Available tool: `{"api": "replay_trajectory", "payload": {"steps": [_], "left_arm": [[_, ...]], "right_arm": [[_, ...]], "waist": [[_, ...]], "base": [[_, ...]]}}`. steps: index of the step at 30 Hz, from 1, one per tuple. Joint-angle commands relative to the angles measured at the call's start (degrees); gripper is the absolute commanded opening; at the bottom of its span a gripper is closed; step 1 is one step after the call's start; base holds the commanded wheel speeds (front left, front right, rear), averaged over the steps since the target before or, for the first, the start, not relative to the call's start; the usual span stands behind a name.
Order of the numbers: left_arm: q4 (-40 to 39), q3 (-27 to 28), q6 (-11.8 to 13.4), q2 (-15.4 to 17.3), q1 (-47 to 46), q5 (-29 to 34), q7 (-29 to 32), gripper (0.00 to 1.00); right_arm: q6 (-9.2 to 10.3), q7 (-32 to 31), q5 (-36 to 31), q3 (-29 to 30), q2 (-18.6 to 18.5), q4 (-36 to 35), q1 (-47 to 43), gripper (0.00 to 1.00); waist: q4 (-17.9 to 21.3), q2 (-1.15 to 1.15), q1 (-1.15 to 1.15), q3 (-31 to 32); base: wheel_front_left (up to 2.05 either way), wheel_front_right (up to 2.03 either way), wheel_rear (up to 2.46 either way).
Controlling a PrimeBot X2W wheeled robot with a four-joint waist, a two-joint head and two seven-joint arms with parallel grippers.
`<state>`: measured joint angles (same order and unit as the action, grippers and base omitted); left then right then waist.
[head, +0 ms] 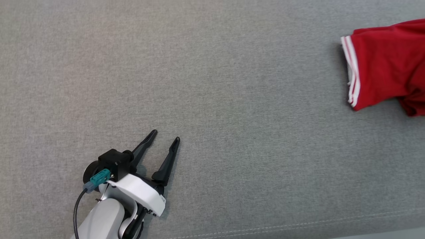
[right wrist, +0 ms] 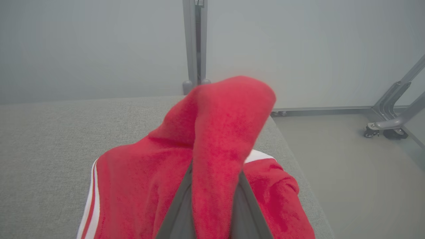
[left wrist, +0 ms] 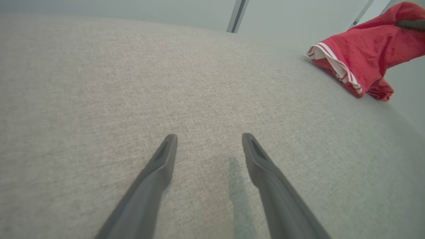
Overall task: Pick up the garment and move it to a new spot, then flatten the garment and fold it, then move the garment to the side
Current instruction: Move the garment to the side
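Nearest, the left gripper [head: 165,135] hovers low over the grey cloth-covered table [head: 232,83], well apart from the red garment [head: 382,66]. Its fingers [head: 167,162] are spread wide with nothing between them, and they point roughly toward the garment's side of the table. In the left wrist view the same gripper [left wrist: 209,136] has bare table [left wrist: 99,99] between its tips.

Further out, the garment [left wrist: 362,56] lies bunched near the table's right edge. Its white-striped hem [head: 351,73] is the part closest to the left gripper. One fold of it is raised off the table.

At the garment itself, the right gripper [right wrist: 212,199] has its fingers [right wrist: 179,209] drawn narrow around that raised fold. Red cloth [right wrist: 149,186] is pinched between them and droops over their tips, hiding them. The rest of the garment rests on the table [right wrist: 49,132] under the gripper.

Beyond the garment are the table's far edge, a pale floor [right wrist: 348,166], a grey metal post [right wrist: 194,43] and a wheeled frame leg [right wrist: 388,122].
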<state>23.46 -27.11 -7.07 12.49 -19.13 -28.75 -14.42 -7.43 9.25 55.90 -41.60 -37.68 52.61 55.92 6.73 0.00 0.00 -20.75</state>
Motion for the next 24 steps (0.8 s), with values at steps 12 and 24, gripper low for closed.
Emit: {"api": "replay_trajectory", "payload": {"steps": [12, 24], "left_arm": [[-1.04, -0.96, -0.42, 0.56, -5.19, -0.14, -0.58, 1.0], [-2.13, 0.86, -0.42, -0.9, -3.84, 0.95, -0.58, 1.0]], "right_arm": [[-0.06, 3.86, -8.07, 4.09, -4.44, 19.93, 8.13, 1.0], [-0.06, 5.74, -22.08, 22.44, -3.78, 10.13, 4.88, 1.0]], "waist": [[-5.58, 0.0, 0.0, -4.42], [-7.13, 0.0, 0.0, -0.15]], "base": [[0.0, 0.0, 0.0], [0.0, 0.0, 0.0]]}}
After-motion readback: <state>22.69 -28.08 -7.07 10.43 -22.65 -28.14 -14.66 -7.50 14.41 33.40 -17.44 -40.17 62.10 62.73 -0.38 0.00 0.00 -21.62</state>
